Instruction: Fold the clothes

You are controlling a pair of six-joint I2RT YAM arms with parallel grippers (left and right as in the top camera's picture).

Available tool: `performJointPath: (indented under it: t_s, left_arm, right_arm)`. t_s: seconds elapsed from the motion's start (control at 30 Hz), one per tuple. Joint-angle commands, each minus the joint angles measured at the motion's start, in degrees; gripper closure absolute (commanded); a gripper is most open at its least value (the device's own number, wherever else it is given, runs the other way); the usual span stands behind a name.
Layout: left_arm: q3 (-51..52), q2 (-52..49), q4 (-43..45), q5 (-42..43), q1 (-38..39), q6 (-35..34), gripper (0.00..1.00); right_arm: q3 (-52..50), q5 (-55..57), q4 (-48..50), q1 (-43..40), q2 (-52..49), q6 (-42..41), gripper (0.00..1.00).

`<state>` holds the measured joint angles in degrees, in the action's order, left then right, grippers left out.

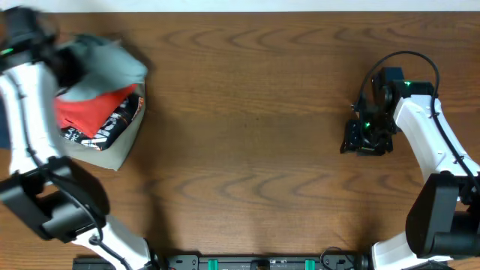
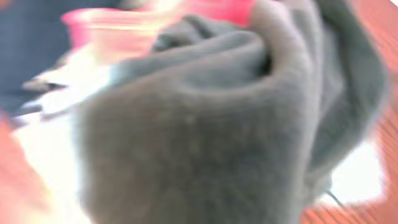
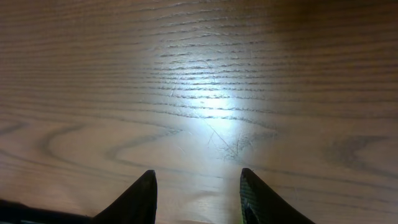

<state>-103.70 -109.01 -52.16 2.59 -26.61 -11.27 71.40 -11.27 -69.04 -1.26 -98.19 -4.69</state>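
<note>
The clothes, a pale blue-grey T-shirt (image 1: 105, 64), hang bunched from my left gripper over a pile at the table's far left. My left gripper (image 1: 66, 69) is blurred in the overhead view and sits at the shirt's left edge. In the left wrist view the grey fabric (image 2: 205, 124) fills nearly the whole frame and hides the fingers, so the jaws look shut on the shirt. At the right side of the table my right gripper (image 1: 364, 142) hovers over bare wood. Its two dark fingertips stand apart with nothing between them (image 3: 198, 180).
Under the T-shirt lies a red shirt (image 1: 94, 112), beside it a black printed garment (image 1: 116, 124), and below them a khaki one (image 1: 120, 150). A dark navy cloth (image 1: 4, 135) shows at the left edge. The wooden table (image 1: 255, 112) spans the middle.
</note>
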Motion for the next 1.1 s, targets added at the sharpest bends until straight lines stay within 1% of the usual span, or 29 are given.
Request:
performJointPath:
  t_s: [0.0, 0.03, 0.07, 0.1, 0.17, 0.2, 0.27, 0.37, 0.4, 0.5, 0.6, 0.7, 0.77, 0.83, 0.9, 1.0, 1.07]
  left_arm:
    - [-0.3, -0.7, -0.2, -1.5, -6.3, -5.4, 0.93]
    - [-0.1, -1.0, -0.3, -1.0, -8.0, -6.1, 0.92]
    - [0.2, -1.2, -0.2, 0.3, -9.3, -6.1, 0.85]
    - [0.5, -1.5, -0.2, 2.6, -10.7, -6.0, 0.66]
    - [0.8, -2.1, -0.2, 7.0, -12.6, -6.1, 0.10]
    - [0.9, -2.4, -0.3, 8.9, -13.2, -6.0, 0.02]
    - [1.0, -2.5, -0.6, 11.8, -14.2, -6.1, 0.02]
    - [1.0, -1.9, -0.9, 13.1, -14.1, -6.9, 0.02]
    - [1.0, -1.6, -1.1, 13.6, -13.9, -6.9, 0.02]
    - [1.0, -0.2, -1.7, 13.7, -11.5, -6.6, 0.02]
    - [1.0, 1.2, -2.8, 13.7, -7.1, -5.7, 0.02]
    - [1.0, 1.7, -5.3, 13.7, -0.8, -3.7, 0.02]
    - [1.0, 1.6, -7.5, 13.6, 4.1, -2.0, 0.02]
    - [1.0, 1.6, -10.0, 13.0, 9.0, 0.4, 0.02]
    - [1.0, 1.6, -14.9, 10.7, 14.4, 3.7, 0.02]
    - [1.0, 1.6, -23.8, 4.2, 20.2, 3.6, 0.02]
    - [1.1, 1.6, -28.5, 1.7, 23.0, 2.4, 0.02]
  right_arm:
    - [-0.1, 0.5, 0.4, -0.2, 0.0, 1.0, 0.59]
    - [-0.1, 0.5, 0.5, -0.2, 0.0, 1.0, 0.59]
    - [-0.1, 0.5, 0.5, -0.2, 0.0, 1.0, 0.59]
    - [-0.1, 0.5, 0.6, -0.2, 0.0, 1.0, 0.58]
    - [-0.1, 0.5, 0.6, -0.2, 0.0, 1.0, 0.57]
    - [-0.1, 0.5, 0.7, -0.2, 0.0, 1.0, 0.54]
    - [-0.1, 0.5, 0.7, -0.2, 0.0, 1.0, 0.42]
    - [-0.1, 0.5, 0.7, -0.2, 0.0, 0.9, 0.24]
    - [-0.1, 0.5, 0.9, -0.2, 0.0, 0.9, 0.20]
    - [-0.1, -0.1, 2.4, -0.2, 0.0, 0.9, 0.12]
    - [-0.1, -3.1, 5.4, -0.2, 0.0, 0.9, 0.08]
    - [0.0, -8.0, 10.0, -0.3, 0.0, 0.9, 0.04]
    - [0.1, -8.9, 13.0, -0.6, 0.0, 0.9, 0.01]
    - [0.8, -8.5, 14.4, -1.4, 0.0, 1.0, 0.01]
    - [2.4, -8.0, 13.4, -2.9, 0.0, 1.6, 0.01]
    - [5.5, -6.1, 8.2, -5.0, 0.1, 1.8, 0.01]
    - [7.6, -5.3, 4.0, -6.3, 0.2, 1.8, 0.01]
